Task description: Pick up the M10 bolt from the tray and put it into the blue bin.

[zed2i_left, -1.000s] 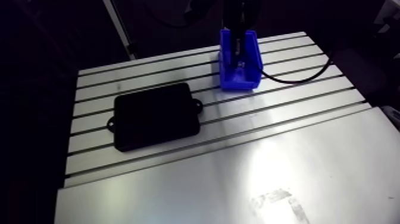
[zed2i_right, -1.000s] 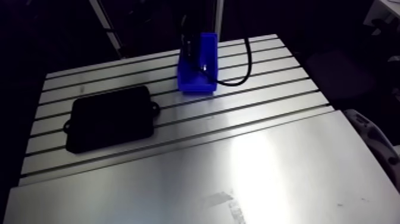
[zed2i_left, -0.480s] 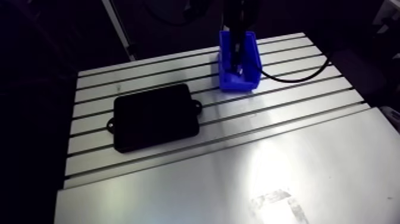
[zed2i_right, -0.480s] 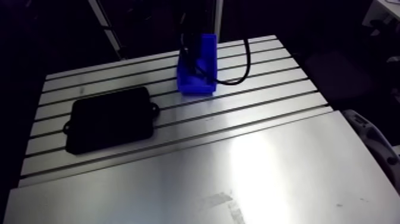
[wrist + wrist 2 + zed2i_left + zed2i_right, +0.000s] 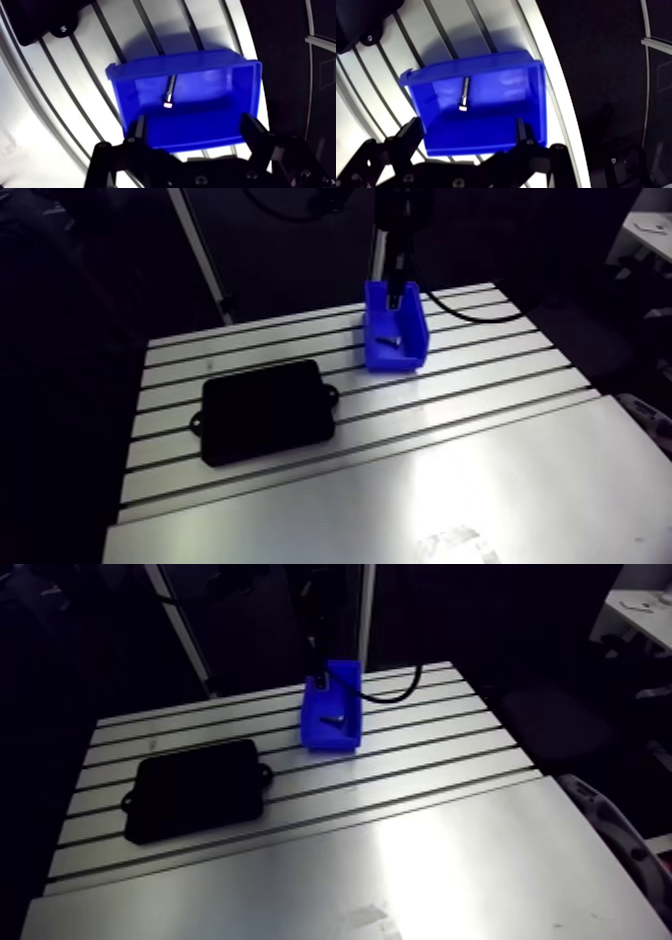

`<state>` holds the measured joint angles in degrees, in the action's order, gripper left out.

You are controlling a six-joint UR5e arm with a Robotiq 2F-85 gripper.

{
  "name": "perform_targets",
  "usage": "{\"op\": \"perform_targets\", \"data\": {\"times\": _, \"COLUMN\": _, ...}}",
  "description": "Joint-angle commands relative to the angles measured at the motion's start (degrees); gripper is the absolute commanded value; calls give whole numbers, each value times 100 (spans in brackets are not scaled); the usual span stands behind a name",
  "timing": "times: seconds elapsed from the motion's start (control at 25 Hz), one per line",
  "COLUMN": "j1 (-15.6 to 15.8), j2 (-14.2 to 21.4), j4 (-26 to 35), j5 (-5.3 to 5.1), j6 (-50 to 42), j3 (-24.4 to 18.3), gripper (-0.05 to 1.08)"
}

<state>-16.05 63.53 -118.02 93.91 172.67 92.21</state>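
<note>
Your claw (image 5: 195,122) hangs open over the bin, fingers spread wide with nothing between them. In the wrist view the two fingertips stand just this side of the bin's near wall, one toward each end of it.

Working down in size: the counter (image 5: 450,478) carries only two things. The black tray (image 5: 265,410) lies flat, well apart from the bin and across several slots from it. It is too dark for you to make out anything in it; no bolt shows there.

The blue bin (image 5: 250,95) sits near the counter's far edge, open side up, directly under the claw.

The bolt (image 5: 169,95) lies on the bin's floor, and it is the only thing inside. It rests below and slightly ahead of the claw, nearer one finger than the other. Its long axis runs away from the claw, roughly square to the line between the fingertips, with the head at the claw's end and the shank pointing to the far wall.

Judging from this, the placing looks done. Any coming move is a retreat, so lift straight up and you should stay clear of the bin's walls.
</note>
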Motion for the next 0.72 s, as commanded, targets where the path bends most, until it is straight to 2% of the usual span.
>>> {"op": "perform_targets", "data": {"times": 0.04, "j1": 14, "j2": 788, "j4": 1303, "j5": -27, "j6": -254, "j3": -419, "gripper": 1}}
{"op": "perform_targets", "data": {"times": 0.28, "j1": 5, "j2": 1271, "j4": 2473, "j5": -35, "j6": -1652, "j3": -981, "gripper": 2}}
{"op": "perform_targets", "data": {"times": 0.32, "j1": 5, "j2": 1315, "j4": 2552, "j5": 0, "j6": -1898, "j3": -1025, "gripper": 2}}
{"op": "perform_targets", "data": {"times": 0.56, "j1": 31, "j2": 1561, "j4": 3150, "j5": -44, "j6": -4008, "j3": -1421, "gripper": 2}}
{"op": "perform_targets", "data": {"times": 0.64, "j1": 31, "j2": 1579, "j4": 3264, "j5": 0, "j6": -4843, "j3": -1447, "gripper": 1}}
{"op": "perform_targets", "data": {"times": 0.72, "j1": 93, "j2": 1614, "j4": 3440, "j5": -18, "j6": -5599, "j3": -1474, "gripper": 1}}
